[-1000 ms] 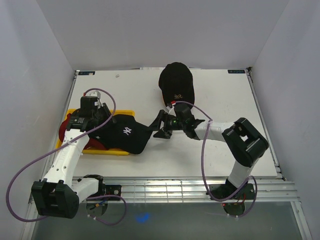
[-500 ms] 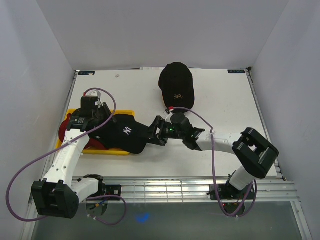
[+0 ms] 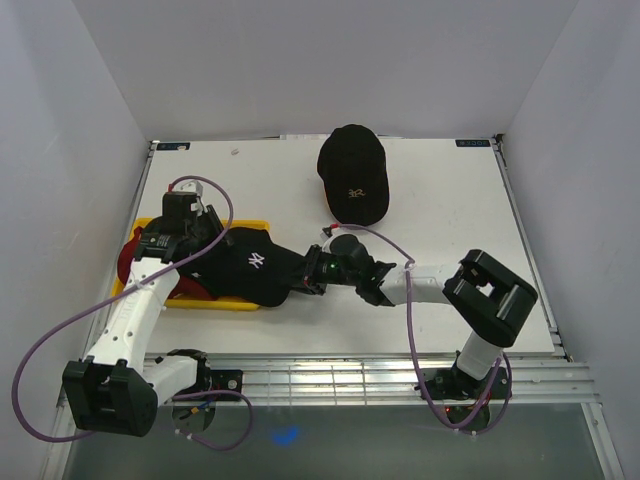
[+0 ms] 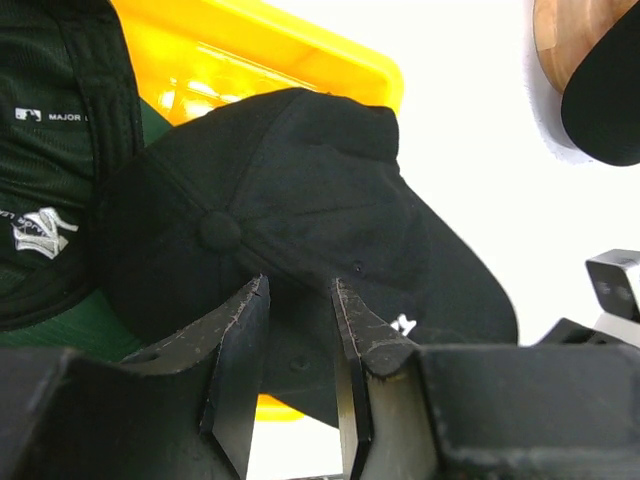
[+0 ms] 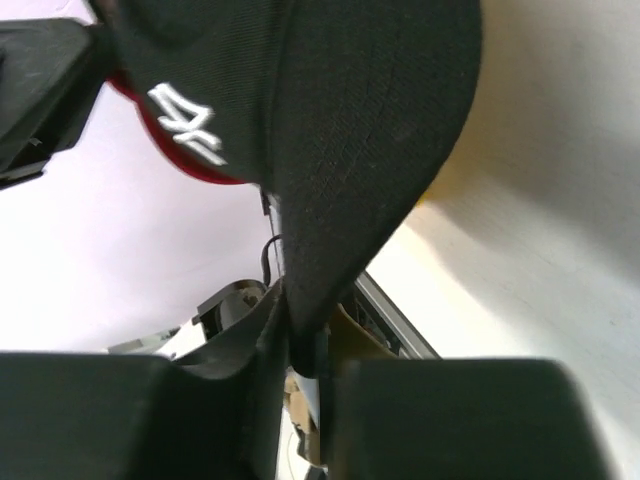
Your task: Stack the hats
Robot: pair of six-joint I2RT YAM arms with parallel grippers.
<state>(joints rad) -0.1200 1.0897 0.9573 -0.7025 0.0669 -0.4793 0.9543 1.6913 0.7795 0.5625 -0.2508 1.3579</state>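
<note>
Right gripper (image 3: pixel 312 272) pinches the brim of the black fabric baseball cap with white emblem (image 3: pixel 250 265); left gripper (image 3: pixel 192 240) is part open over its crown. That cap is over the yellow plastic tray (image 3: pixel 215 305) at left, overlapping the dark green fabric cap (image 4: pixel 60 110). Black fabric cap with gold emblem (image 3: pixel 352 175) lies far centre on the white counter (image 3: pixel 450 200).

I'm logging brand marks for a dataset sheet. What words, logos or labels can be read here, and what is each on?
"MAJOR L", rest hidden, beside a small league logo: white print on the dark green cap.
"NY", interlocked white letters: front of the black cap.
Gold emblem on the far black cap: too small to read.
Blue stickers at the far corners: too small to read.
</note>
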